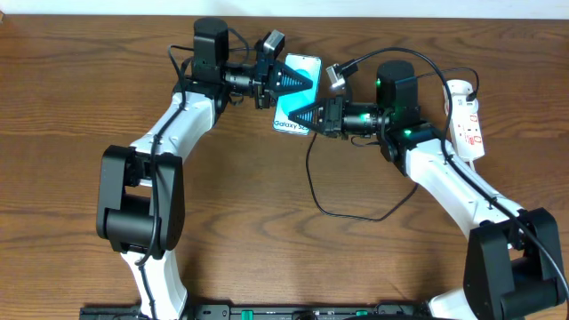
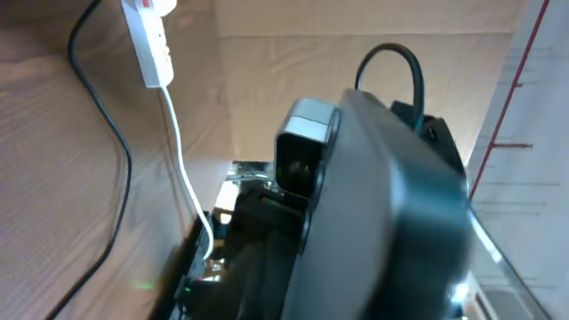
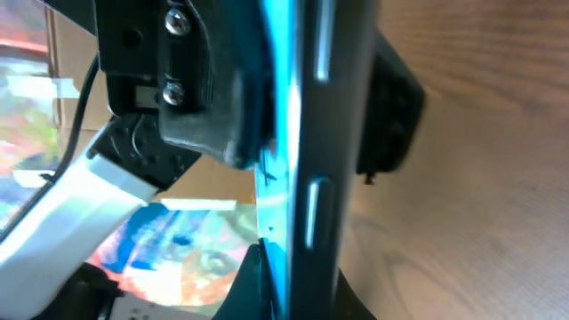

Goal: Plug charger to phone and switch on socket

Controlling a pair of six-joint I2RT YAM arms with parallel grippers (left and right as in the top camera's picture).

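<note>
The phone (image 1: 300, 69), with a cyan screen and "Galaxy S25" text, is held between both grippers above the table. My left gripper (image 1: 293, 82) is shut on its upper part. My right gripper (image 1: 307, 116) is shut on its lower end. In the right wrist view the phone (image 3: 342, 133) stands edge-on between my right fingers (image 3: 342, 284), with the left gripper (image 3: 204, 98) clamped on it higher up. The charger's black cable (image 1: 356, 214) loops on the table; its connector tip is hidden. The white socket strip (image 1: 467, 120) lies at the right, and also shows in the left wrist view (image 2: 151, 40).
The socket's white cord (image 2: 182, 169) and the black cable (image 2: 116, 169) run across the wood table in the left wrist view. The right arm's camera (image 2: 307, 142) is close in front of the left wrist. A dark blurred shape fills that view's right side.
</note>
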